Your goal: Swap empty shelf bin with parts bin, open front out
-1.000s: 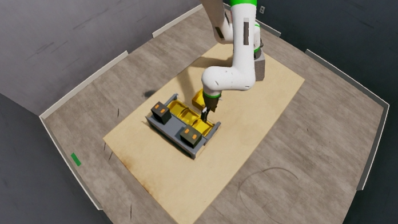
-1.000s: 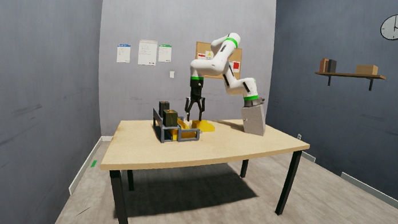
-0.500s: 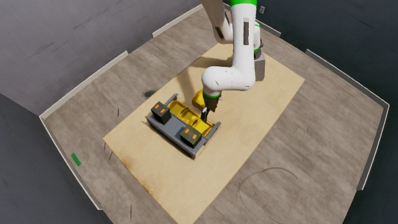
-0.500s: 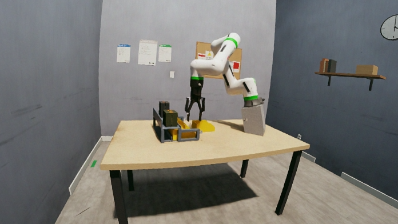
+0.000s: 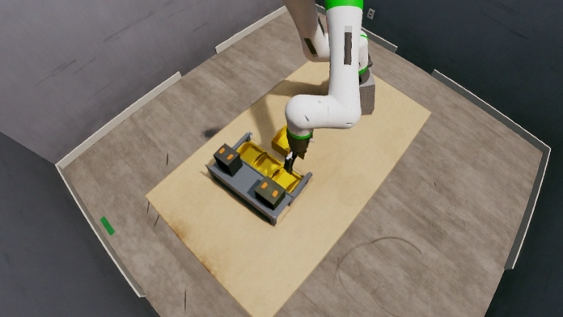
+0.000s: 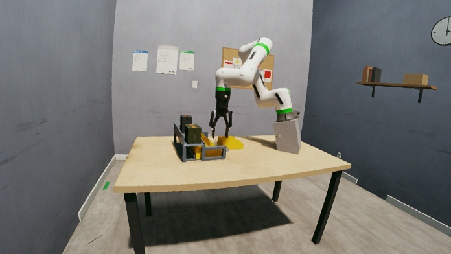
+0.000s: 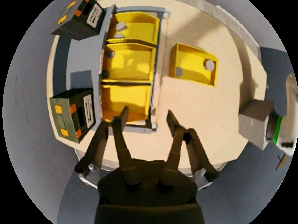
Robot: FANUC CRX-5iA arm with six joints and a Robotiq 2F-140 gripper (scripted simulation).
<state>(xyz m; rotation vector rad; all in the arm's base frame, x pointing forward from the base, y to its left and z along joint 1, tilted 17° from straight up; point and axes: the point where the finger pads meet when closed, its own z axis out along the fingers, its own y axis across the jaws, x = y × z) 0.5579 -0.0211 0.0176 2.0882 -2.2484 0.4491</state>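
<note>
Parts bin (image 5: 280, 141) (image 6: 234, 142) (image 7: 192, 70) sits on the worktop before the shelf (image 5: 245, 179) (image 6: 214, 158) (image 7: 85, 50); fingers (image 5: 289, 161) (image 6: 220, 137), parted and holding nothing, might knock the shelf's empty bin (image 5: 286, 180) (image 7: 126, 100) if lowered off-centre.

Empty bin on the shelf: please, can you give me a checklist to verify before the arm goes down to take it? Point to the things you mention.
1. End effector (image 5: 288, 167) (image 6: 220, 136) (image 7: 147, 113) open, nothing between its fingers: ok.
2. Empty bin (image 5: 286, 180) (image 7: 125, 102) in the end slot, no parts visible inside: ok.
3. Full bin (image 5: 280, 141) (image 6: 231, 142) (image 7: 194, 66) upright on the table, parts inside: ok.
4. Two dark boxes (image 5: 227, 158) (image 5: 270, 192) (image 6: 186, 123) (image 6: 193, 134) (image 7: 79, 19) (image 7: 73, 115) standing on the shelf's top board: ok.
5. Fingers lined up to grip the empty bin's wall: cannot tell.
</note>
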